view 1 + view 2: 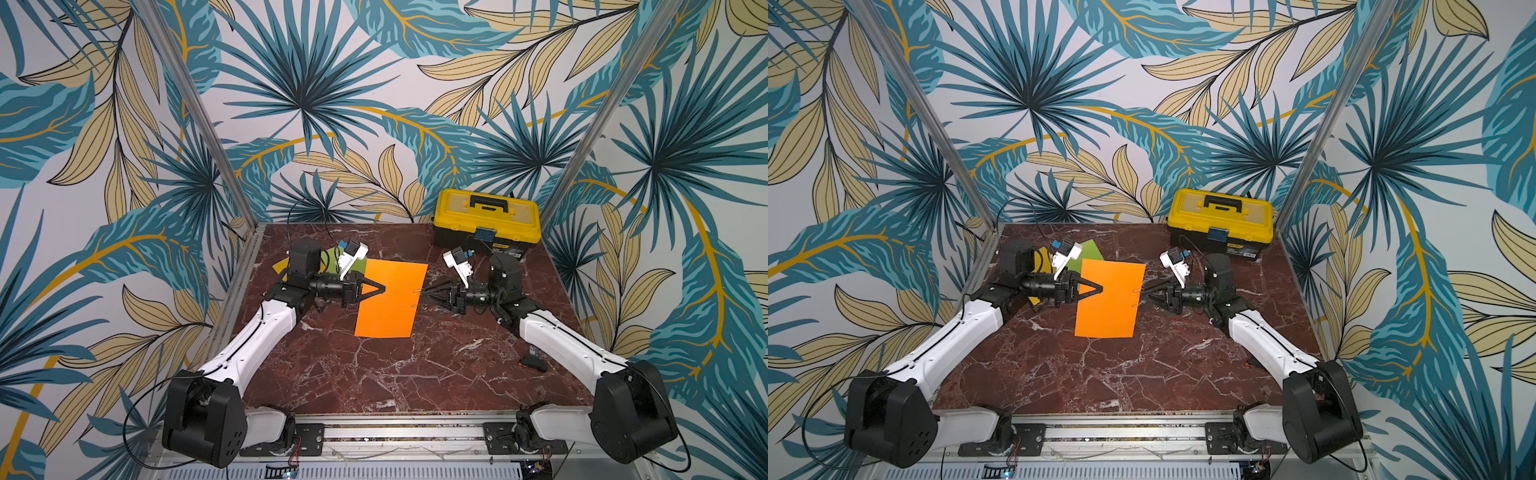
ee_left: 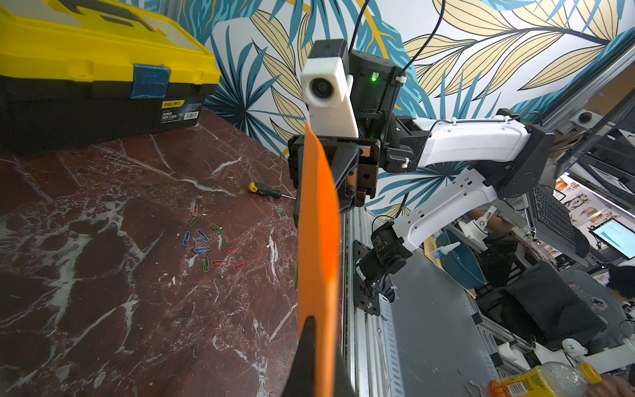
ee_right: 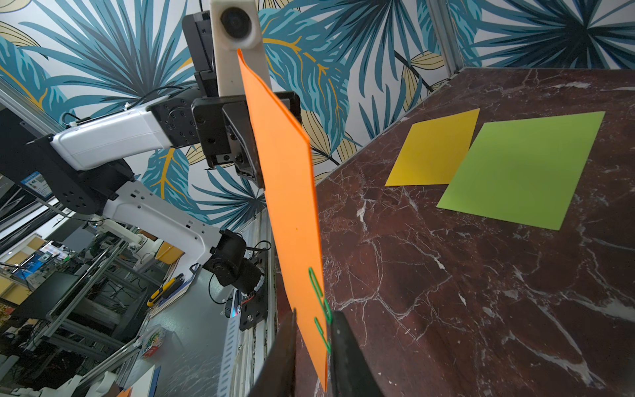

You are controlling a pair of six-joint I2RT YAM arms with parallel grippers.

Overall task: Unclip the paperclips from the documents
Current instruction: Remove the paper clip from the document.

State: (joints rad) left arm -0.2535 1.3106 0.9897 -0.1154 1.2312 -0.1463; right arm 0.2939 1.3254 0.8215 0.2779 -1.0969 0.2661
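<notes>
My left gripper (image 1: 383, 288) (image 2: 319, 330) is shut on the left edge of the orange document (image 1: 390, 299) (image 2: 319, 223) and holds it up off the table, edge-on to both wrist views. My right gripper (image 1: 424, 291) (image 3: 312, 326) straddles the sheet's opposite edge, its jaws narrowly open. Between them sits a green paperclip (image 3: 323, 335), and one finger touches it. A second green paperclip (image 3: 316, 285) is clipped further along that edge. The lime green document (image 3: 522, 168) and the yellow one (image 3: 433, 151) lie flat at the back left, under my left arm in both top views.
Several loose coloured paperclips (image 2: 206, 240) lie on the marble table (image 1: 374, 374) below the right arm. A yellow-and-black toolbox (image 1: 486, 220) stands at the back right. A small screwdriver (image 2: 264, 190) lies near the table's right edge.
</notes>
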